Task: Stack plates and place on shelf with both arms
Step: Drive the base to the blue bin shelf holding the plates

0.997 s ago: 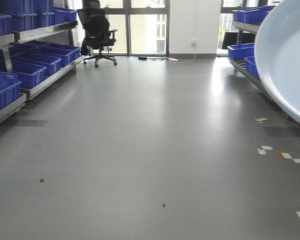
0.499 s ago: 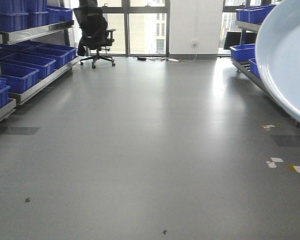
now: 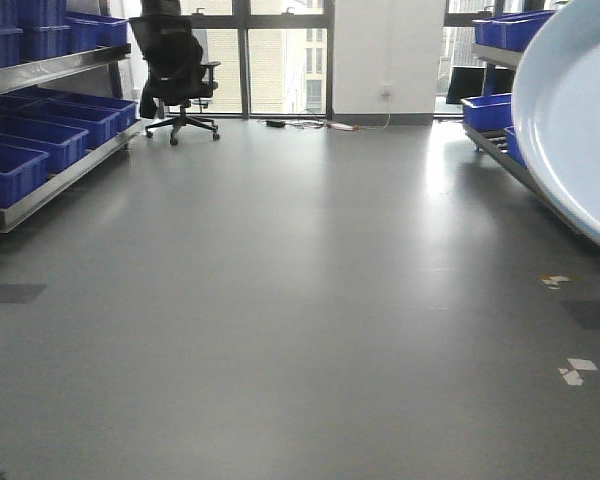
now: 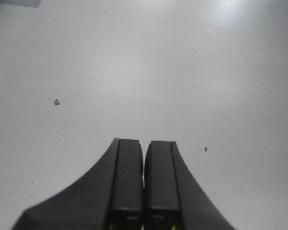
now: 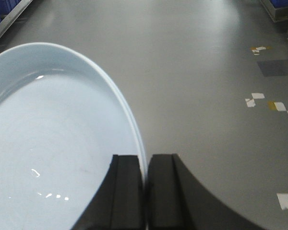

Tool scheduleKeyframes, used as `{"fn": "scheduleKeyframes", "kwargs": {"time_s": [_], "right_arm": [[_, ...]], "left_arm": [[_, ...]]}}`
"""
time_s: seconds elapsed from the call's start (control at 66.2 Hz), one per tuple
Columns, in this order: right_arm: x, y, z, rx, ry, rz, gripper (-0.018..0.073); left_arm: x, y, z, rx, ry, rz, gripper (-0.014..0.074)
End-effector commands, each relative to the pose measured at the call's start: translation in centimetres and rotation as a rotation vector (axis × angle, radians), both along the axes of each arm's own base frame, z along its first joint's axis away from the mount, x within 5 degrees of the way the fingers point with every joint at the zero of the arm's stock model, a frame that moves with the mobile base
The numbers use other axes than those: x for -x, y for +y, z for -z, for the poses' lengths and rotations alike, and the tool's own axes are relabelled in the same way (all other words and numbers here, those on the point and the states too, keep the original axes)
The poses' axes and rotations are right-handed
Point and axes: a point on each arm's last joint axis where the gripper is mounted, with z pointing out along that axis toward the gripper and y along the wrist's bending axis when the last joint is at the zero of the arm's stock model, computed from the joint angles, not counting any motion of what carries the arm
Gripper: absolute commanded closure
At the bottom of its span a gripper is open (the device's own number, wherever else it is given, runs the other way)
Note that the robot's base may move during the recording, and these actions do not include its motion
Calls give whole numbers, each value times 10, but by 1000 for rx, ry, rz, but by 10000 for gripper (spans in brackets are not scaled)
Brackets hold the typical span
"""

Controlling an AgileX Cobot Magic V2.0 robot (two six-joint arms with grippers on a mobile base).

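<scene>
While your front view takes in grey floor (image 3: 280, 300) running between shelves (image 3: 55, 68) loaded with blue bins (image 3: 10, 170), note the plate (image 3: 575, 120): tilted on edge at the right border, held up off the floor. Chair (image 3: 175, 65) stands by the far windows. Right pincer (image 5: 145, 160): fingers almost together, clamped on the plate's rim, one finger on each side. Left pincer (image 4: 144, 143): fingers pressed together, nothing between them, hanging over floor with a few small specks (image 4: 56, 101).
</scene>
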Motion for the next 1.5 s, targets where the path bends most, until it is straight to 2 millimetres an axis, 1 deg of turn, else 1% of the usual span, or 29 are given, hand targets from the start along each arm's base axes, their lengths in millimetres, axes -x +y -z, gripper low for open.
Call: {"fn": "scheduleKeyframes", "kwargs": {"time_s": [0.0,1.481], "right_arm": [[-3,0,-18,1,-119,-5,503],[-3,0,-18,1,-119,-5,503]], "left_arm": [[-5,-1,-16,13,-101,8,513],[-5,-1,-16,13,-101,8,513]]}}
